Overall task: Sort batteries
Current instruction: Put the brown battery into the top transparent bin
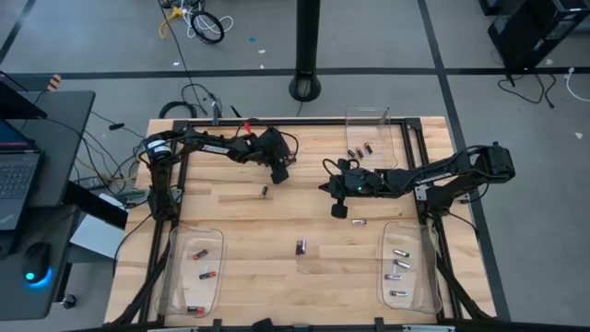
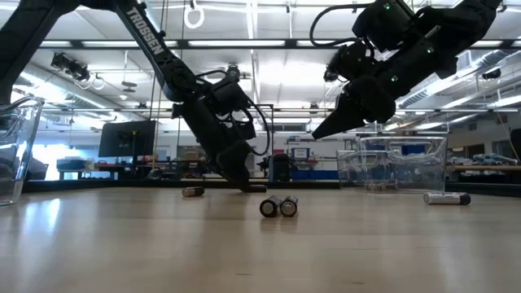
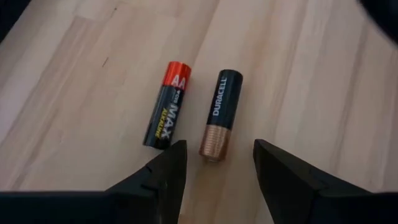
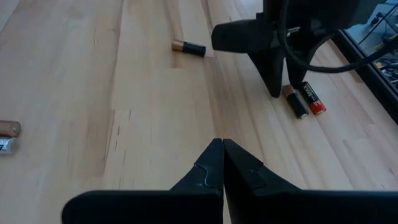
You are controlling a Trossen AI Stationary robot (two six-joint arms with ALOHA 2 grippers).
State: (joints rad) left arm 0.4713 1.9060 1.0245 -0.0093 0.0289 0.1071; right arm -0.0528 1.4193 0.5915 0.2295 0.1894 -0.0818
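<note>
Two batteries lie side by side on the wooden table: a black one with a red end (image 3: pixel 168 106) and a black one with a copper end (image 3: pixel 219 115). My left gripper (image 3: pixel 217 155) is open and low over them. Its fingers stand on either side of the copper end without touching it, as the right wrist view (image 4: pixel 273 81) also shows. My right gripper (image 4: pixel 221 146) is shut with nothing in it and hangs above the table's middle right (image 1: pixel 337 208). More batteries lie loose: one (image 1: pixel 265 191), a pair (image 2: pixel 278 207) and one (image 2: pixel 446 198).
Clear plastic trays stand at the near left (image 1: pixel 214 242), the near right (image 1: pixel 426 277) and the far side (image 1: pixel 392 129), each with batteries inside. A black pole base (image 1: pixel 307 88) stands beyond the far edge. Bare wood lies between the arms.
</note>
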